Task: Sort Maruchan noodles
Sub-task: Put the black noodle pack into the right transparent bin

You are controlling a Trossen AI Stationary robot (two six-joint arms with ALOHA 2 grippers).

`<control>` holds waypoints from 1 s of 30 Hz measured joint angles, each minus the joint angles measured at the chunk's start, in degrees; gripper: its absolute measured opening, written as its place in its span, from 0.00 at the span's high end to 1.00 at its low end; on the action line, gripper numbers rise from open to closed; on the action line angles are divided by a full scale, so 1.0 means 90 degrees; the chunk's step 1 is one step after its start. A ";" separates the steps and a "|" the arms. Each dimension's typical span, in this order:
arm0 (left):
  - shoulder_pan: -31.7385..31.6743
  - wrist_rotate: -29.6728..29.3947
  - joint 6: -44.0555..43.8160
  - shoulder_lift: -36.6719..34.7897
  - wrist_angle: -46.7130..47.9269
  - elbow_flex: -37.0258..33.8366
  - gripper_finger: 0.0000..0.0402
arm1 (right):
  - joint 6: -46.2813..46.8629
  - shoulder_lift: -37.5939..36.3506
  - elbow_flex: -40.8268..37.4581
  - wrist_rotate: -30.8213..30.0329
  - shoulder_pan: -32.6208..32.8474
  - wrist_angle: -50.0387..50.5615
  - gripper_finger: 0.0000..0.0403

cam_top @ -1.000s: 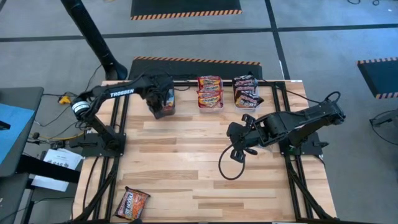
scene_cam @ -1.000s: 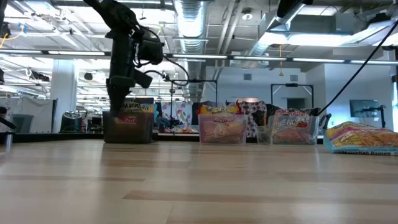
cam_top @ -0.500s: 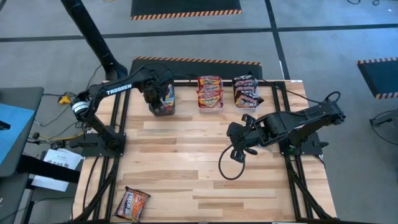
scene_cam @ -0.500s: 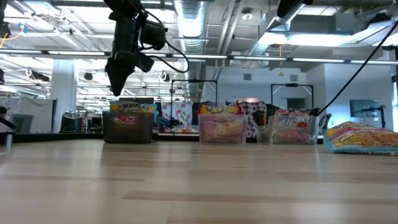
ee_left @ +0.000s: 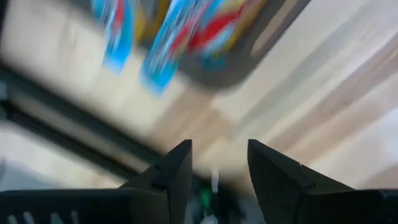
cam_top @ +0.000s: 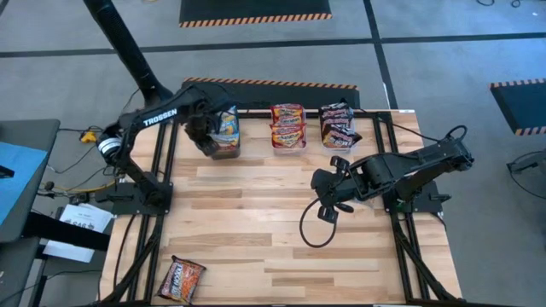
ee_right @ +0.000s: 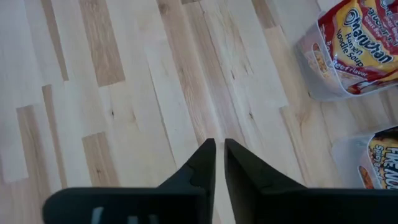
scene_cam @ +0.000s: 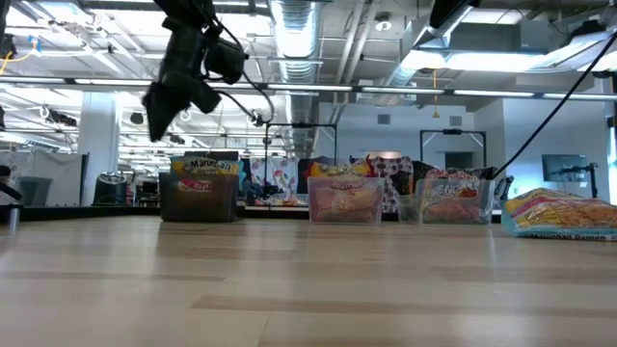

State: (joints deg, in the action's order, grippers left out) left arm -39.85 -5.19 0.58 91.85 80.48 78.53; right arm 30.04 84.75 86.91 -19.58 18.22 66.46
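Overhead, table-level, two wrist views

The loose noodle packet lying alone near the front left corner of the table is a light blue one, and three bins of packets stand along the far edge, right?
Not quite. The loose packet is black and red, not light blue, as the high view shows. It does lie alone near the front left corner, and three bins of packets do stand along the far edge.

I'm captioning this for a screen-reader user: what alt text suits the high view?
Overhead view of a wooden table: the left gripper, open and empty, hangs beside the leftmost of three bins of ramen packets along the far edge. The right gripper waits mid-table, and one black packet lies at the near-left corner.
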 joint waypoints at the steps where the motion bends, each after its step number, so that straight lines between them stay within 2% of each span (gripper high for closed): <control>1: -0.0056 -0.0002 -0.0129 -0.0001 0.0241 0.0075 0.63 | -0.0016 0.0000 0.0000 0.0001 0.0000 0.0002 0.84; 6: -0.0227 0.0386 -0.0551 -0.0024 0.1077 0.0431 0.61 | -0.0014 0.0000 0.0000 0.0001 0.0000 -0.0002 0.80; 8: -0.0224 0.0861 -0.0872 -0.0150 0.1053 0.0418 0.62 | -0.0014 -0.0001 0.0000 0.0001 0.0000 0.0001 0.79; 12: 0.0006 0.2219 -0.1264 -0.0352 0.1054 0.0419 0.63 | -0.0017 0.0000 0.0000 0.0001 0.0000 0.0008 0.79; 14: 0.0260 0.2514 -0.1512 -0.0482 0.1057 0.0420 0.64 | -0.0017 -0.0002 0.0000 0.0001 0.0000 0.0036 0.79; 19: 0.0996 0.2499 -0.2171 -0.0674 0.1062 0.0419 0.64 | -0.0017 -0.0002 0.0000 0.0001 0.0000 0.0104 0.79; 30: 0.3313 0.2331 -0.3718 -0.0848 0.1060 0.0419 0.64 | -0.0233 -0.0002 0.0000 0.0001 0.0000 0.0160 0.79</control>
State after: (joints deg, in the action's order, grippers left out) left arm -10.03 15.79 -32.88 84.23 90.02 82.30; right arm 27.94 84.73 86.91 -19.57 18.22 67.90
